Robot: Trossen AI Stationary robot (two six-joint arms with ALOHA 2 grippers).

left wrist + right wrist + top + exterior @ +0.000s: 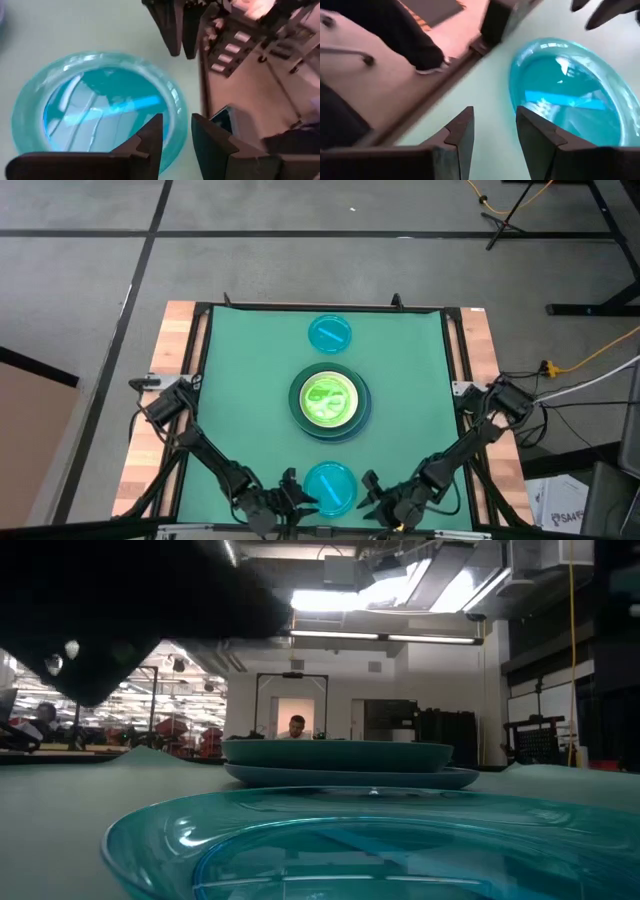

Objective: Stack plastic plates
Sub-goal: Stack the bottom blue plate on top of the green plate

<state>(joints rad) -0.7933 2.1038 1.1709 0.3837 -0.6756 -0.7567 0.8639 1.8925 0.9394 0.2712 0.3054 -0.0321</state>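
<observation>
While both arms are sitting low at the near edge of the green mat (240, 380), a stack of plates (329, 402) is resting at the middle of the table: a lime-green plate (326, 400) is lying on top, with dark green and slate-blue rims showing around it. In the low view the stack (340, 762) is showing as two wide rims, one upon the other. What else lies under the lime plate I cannot tell.

One cyan plate (329, 333) is lying alone on the far side of the stack, apart from it. A second cyan plate (329, 486) is lying on the near side, between the two grippers; it is filling the foreground of the low view (380, 845).

Left gripper (300, 498) is hovering just beside this near plate's left rim. Its fingers (150, 137) are standing a narrow gap apart over the plate's edge (100, 107), gripping nothing.

Right gripper (368, 498) is hovering just beside the right rim. Its fingers (462, 132) are parted somewhat wider, over bare mat, the plate (570, 95) lying off to one side, untouched.

A person (296, 726) is showing far off in the room behind.
</observation>
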